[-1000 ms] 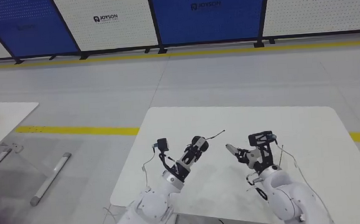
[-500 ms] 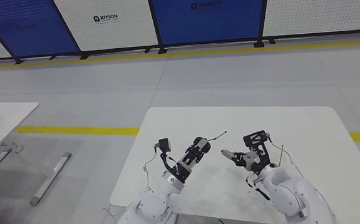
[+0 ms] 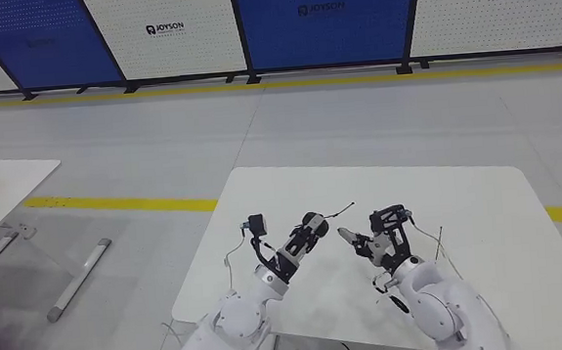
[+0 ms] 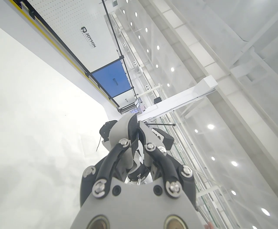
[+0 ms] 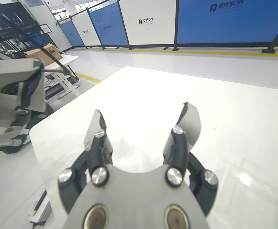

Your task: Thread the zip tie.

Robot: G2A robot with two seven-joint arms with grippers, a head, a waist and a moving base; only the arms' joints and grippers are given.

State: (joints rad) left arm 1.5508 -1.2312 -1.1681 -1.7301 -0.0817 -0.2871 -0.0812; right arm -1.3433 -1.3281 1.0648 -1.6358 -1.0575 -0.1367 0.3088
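My left claw (image 4: 137, 124) pinched shut on the black zip tie (image 3: 338, 211), tie sticking out past the tips, above the table (image 3: 379, 180), my right claw (image 5: 143, 112) near it, spread wide, empty

The counter (image 3: 458, 187) is a plain white slab with rounded corners and a glossy top; it stands on a pale grey floor (image 3: 161, 134), across a yellow floor line (image 3: 116, 203); in the right wrist view one tiny dark speck (image 5: 214, 128) sits on its surface (image 5: 152, 91).
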